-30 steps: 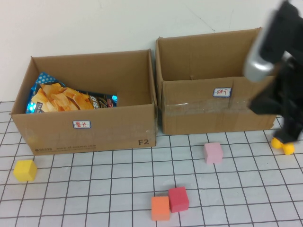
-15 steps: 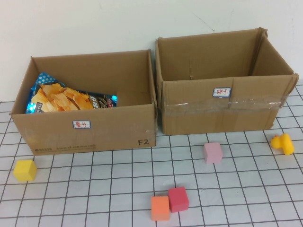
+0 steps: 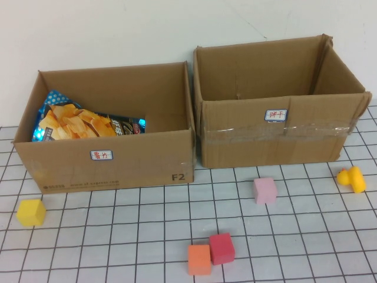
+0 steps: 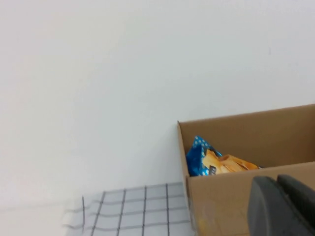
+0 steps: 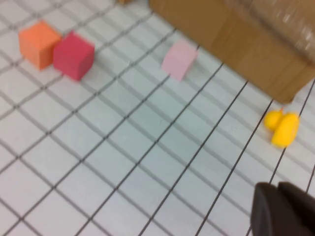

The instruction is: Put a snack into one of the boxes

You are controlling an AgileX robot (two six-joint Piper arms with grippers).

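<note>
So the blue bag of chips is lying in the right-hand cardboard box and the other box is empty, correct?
Not quite. The blue bag of chips lies in the left brown cardboard box, as the high view shows; the right brown cardboard box looks empty.

Neither arm shows in the high view; both are drawn back out of that camera's sight.

The left gripper (image 4: 281,206) appears only in the left wrist view, as two dark fingertips (image 4: 266,209) pressed side by side with no gap between them, so its jaws are closed and empty. The wrist is held roughly level, the fingers pointing forward, with nothing between or touching the tips.

The right gripper (image 5: 283,209) appears only in the right wrist view, again as two dark fingertips (image 5: 268,209) lying flush against each other, closed on nothing. This wrist is pitched downward, the fingers hanging clear above the surface beneath them.
</note>
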